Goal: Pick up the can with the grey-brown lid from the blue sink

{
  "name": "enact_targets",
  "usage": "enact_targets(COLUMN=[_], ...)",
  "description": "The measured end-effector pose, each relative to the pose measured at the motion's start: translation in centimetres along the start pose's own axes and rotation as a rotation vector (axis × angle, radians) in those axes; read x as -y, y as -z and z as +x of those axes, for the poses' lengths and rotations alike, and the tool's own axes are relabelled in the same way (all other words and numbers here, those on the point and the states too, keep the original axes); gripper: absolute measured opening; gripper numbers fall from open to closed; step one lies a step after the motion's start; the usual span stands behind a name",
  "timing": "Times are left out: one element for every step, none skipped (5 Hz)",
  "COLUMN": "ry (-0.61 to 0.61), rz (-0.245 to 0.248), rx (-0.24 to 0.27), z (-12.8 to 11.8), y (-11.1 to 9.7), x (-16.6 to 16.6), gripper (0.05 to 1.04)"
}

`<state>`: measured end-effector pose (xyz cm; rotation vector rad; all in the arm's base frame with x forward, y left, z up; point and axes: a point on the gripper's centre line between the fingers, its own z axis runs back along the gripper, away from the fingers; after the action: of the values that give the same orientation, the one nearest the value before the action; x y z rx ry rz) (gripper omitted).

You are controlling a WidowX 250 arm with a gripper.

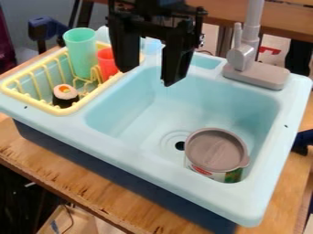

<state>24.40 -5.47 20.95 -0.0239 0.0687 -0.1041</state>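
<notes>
Gripper [148, 75] hangs above the far-left corner of the sink basin [125, 109] as viewed, fingers apart with nothing between them. Nearest is the red cup [107, 63], just left of the gripper in the view, long axis roughly upright, at the right edge of the yellow rack [30, 101], beside the green cup [81, 48]. Lidded can [215, 151] sits upright in the basin's near-right corner, well apart from the gripper, diagonally toward the camera.
</notes>
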Motion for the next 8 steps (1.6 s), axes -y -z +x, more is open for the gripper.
enact_targets(ry=[0.001,0.072,0.133,0.177,0.156,0.172,0.148,0.135], rz=[0.003,0.006,-0.023,-0.061,-0.089,-0.086,-0.066,-0.051], rx=[-0.029,-0.079,-0.135,-0.178,-0.258,-0.331,-0.384,-0.422], z=[0.0,-0.6,-1.0,-1.6,-1.8,-1.9,-2.0,-1.9], y=[0.7,1.2,1.8,2.6,3.9,5.4,6.5,7.4], x=[0.0,1.9,3.5,4.5,5.1,6.6,6.9,6.8], gripper=[1.000,1.000,1.000,1.000,1.000,1.000,1.000,1.000])
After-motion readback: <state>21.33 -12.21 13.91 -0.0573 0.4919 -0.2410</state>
